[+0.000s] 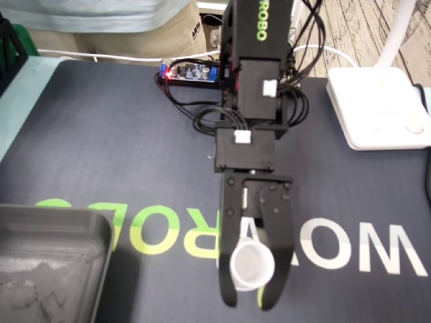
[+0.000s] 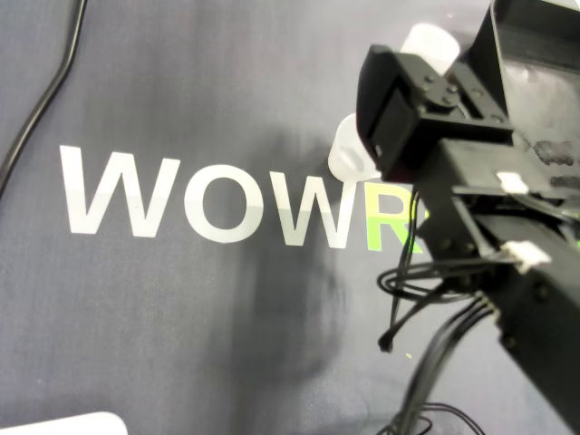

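A small white cup (image 1: 252, 264) sits between the two black fingers of my gripper (image 1: 249, 299), low in the fixed view and just past the "WOWROBO" lettering on the dark mat. The fingers press against both sides of the cup, so the gripper is shut on it. The arm reaches down toward the camera from its base at the top. In the overhead view the same cup (image 2: 347, 149) shows only its two ends, because the gripper's black body covers the rest and the fingertips.
A grey tray (image 1: 101, 225) fills the lower left corner of the fixed view. A white lamp base (image 1: 377, 108) stands at the upper right, with a circuit board (image 1: 192, 70) and cables by the arm's base. The overhead view shows the same white cup (image 2: 426, 41) near the tray (image 2: 535, 50).
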### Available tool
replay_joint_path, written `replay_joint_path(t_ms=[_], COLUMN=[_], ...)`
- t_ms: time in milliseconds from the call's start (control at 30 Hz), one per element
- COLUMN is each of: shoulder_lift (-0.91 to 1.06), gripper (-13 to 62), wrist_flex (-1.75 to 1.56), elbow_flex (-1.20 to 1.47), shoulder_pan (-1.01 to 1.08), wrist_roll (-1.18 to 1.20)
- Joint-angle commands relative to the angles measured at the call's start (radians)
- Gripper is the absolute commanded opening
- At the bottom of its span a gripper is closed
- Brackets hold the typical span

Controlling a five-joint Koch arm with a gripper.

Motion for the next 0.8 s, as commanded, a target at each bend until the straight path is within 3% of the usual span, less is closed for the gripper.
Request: replay_joint_path(t_ms=[0, 167, 500, 767], shoulder_lift=[0.009, 0.020, 0.282, 0.509], gripper=[18.4, 24.9, 25.9, 25.9], wrist_flex=[-0.072, -0.071, 0.015, 0.324], elbow_flex=[-0.018, -0.003, 0.002, 0.008], shoulder_pan=[0.000, 0.002, 0.000, 0.060], wrist_roll=[-0.006, -0.003, 0.146, 0.999])
